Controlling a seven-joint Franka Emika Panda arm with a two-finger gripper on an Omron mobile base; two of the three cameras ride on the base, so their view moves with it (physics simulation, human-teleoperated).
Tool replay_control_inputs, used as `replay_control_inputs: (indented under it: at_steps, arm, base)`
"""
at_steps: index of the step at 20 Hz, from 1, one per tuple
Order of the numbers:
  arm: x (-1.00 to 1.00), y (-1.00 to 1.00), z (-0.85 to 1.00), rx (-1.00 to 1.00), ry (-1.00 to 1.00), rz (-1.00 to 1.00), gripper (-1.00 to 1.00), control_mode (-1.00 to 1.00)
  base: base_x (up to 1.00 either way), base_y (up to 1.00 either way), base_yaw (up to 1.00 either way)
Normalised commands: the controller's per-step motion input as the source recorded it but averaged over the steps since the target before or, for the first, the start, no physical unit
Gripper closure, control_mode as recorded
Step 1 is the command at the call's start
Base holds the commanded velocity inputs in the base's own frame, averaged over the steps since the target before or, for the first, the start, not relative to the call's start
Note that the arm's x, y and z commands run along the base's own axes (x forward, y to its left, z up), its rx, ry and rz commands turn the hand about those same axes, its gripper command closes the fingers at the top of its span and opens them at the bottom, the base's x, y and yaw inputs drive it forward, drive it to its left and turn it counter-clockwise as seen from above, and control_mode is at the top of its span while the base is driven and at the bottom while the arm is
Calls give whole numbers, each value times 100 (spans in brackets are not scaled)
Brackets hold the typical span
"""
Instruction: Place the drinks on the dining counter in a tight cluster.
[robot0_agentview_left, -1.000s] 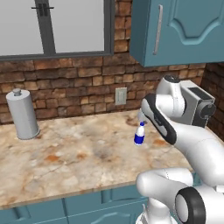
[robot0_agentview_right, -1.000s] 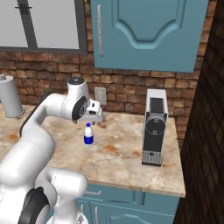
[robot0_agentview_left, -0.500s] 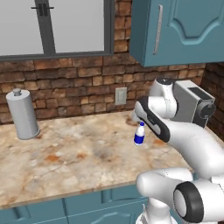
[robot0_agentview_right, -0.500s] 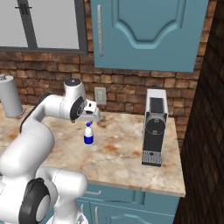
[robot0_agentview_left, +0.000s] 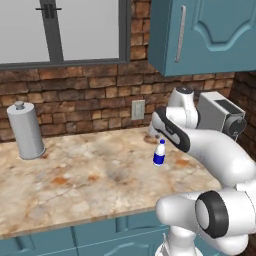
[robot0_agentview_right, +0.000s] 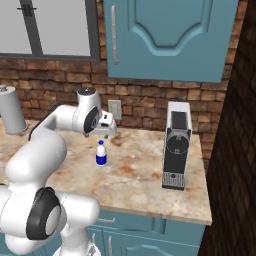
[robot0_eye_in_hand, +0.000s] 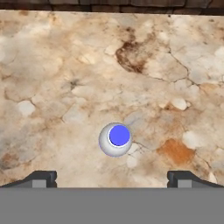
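Left base view, bottle: we see the small white bottle (robot0_agentview_left: 159, 152) with its blue band standing upright on the marbled counter (robot0_agentview_left: 75, 185) by the brick wall, at about 4 o'clock from the picture's middle.
Left base view, arm: our hand hangs right above the bottle, at its 12 o'clock, apart from it.
Left base view, other things: a tall grey canister (robot0_agentview_left: 26, 131) stands well apart at 9 o'clock, near the wall.
Right base view, bottle: the bottle (robot0_agentview_right: 101, 153) stands just under our gripper (robot0_agentview_right: 104, 133), not touching it.
Right base view, other things: a coffee machine (robot0_agentview_right: 176, 145) stands at the bottle's 3 o'clock, well apart.
Hand view, bottle: we look straight down on its blue cap (robot0_eye_in_hand: 119, 135), a little toward 6 o'clock from the middle.
Hand view, pincer: both fingertips (robot0_eye_in_hand: 40, 178) show at the bottom, spread wide at 7 and 5 o'clock, with nothing between them; the pincer is released and the bottle lies between their lines.
Progress: we judge the task barely begun. This drink sits on the wall counter, not yet grasped.
Left to do: lower over the bottle, close, lift, carry it to the dining counter, then cluster it with the other drinks.
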Motion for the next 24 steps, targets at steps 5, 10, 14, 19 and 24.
replay_control_inputs:
  at_steps: [5,10,14,19,24]
  arm:
    - [0,0,-20,0,0,0,-100,-100]
    - [11,-1,-27,0,0,0,-100,-100]
    - [23,-4,-3,0,0,0,-100,-100]
    - [14,0,0,0,0,0,-100,-100]
    - [0,0,-5,0,0,0,-100,-100]
  base:
    - [0,0,0]
    - [0,0,0]
    - [0,0,0]
    - [0,0,0]
    - [0,0,0]
